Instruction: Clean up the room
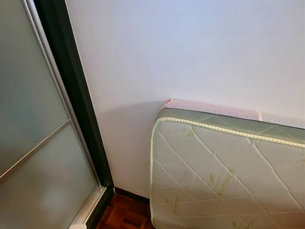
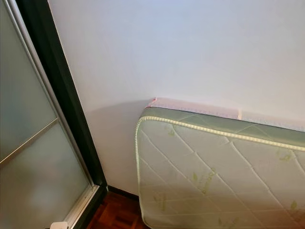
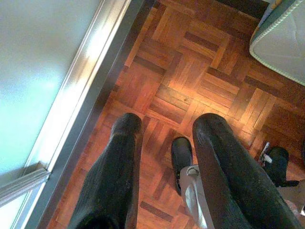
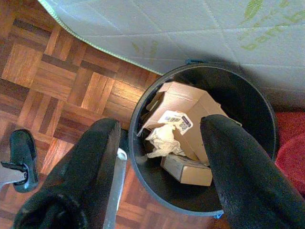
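Below, right gripper (image 4: pixel 159 129) spread over full bin (image 4: pixel 248 102).

Under me is a reddish parquet floor (image 3: pixel 190 81). On it a quilted mattress (image 1: pixel 228 176) stands on edge against the wall to my right, and just beside it sits my black bin (image 4: pixel 248 100), holding cardboard boxes (image 4: pixel 188 112) and crumpled paper (image 4: pixel 162 140).

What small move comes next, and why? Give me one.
Probably draw the right hand back from the bin; its drop looks done. That hand hangs open and empty above it, with cardboard boxes and crumpled paper already inside, and the head views face the wall and the mattress.
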